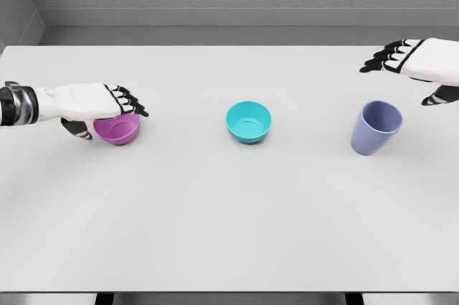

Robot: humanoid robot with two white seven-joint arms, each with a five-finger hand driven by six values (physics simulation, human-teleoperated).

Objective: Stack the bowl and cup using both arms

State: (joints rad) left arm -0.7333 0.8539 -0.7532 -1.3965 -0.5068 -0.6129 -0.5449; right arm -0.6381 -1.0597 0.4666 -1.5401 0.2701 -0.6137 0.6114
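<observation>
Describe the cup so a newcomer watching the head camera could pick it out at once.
Start at the white table and follow the row of three containers across its middle to the right end. There, just below the right hand, stands the lavender cup. It is taller and narrower than the teal bowl and pink bowl.

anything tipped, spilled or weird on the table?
Nothing stands out. The pink bowl, teal bowl and purple cup all sit upright on the table, spaced apart, nothing spilled. The left hand is over the pink bowl's rim; the right hand hovers open beyond the cup, apart from it.
</observation>
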